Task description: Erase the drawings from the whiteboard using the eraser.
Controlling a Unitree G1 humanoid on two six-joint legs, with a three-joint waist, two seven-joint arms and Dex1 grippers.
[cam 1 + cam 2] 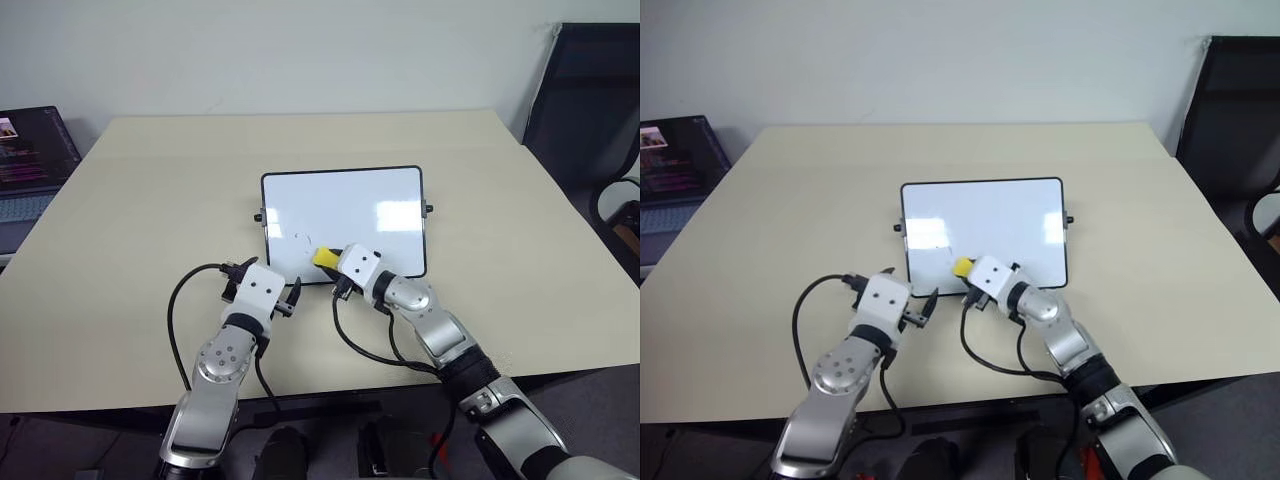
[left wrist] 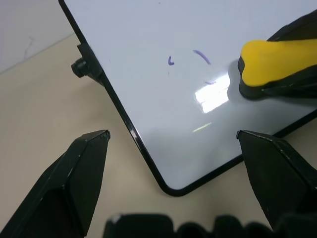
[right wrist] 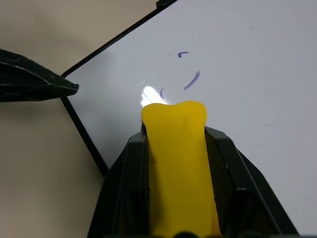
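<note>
We see the whiteboard (image 1: 345, 220) lying flat mid-table (image 1: 130, 250), black frame, small knobs on both short sides. The drawings (image 3: 190, 79) are down to a few short purple strokes near the board's near-left corner, just ahead of the eraser (image 3: 178, 163) tip and apart from it by a small gap. The right gripper (image 3: 178, 144) has its two black fingers clamped on both long sides of the yellow eraser, whose front end sticks out past the fingertips and sits over the board's near edge area; we can't tell if it presses the surface. The left gripper (image 2: 173, 136) has its fingers spread wide with nothing between them, hovering at the board's near-left corner, one finger over the table, the other over the board's near edge. Nothing lies between eraser and strokes. A laptop (image 1: 30, 160) sits at the table's far left edge, a dark chair (image 1: 590, 110) to the right, well apart from the board.
</note>
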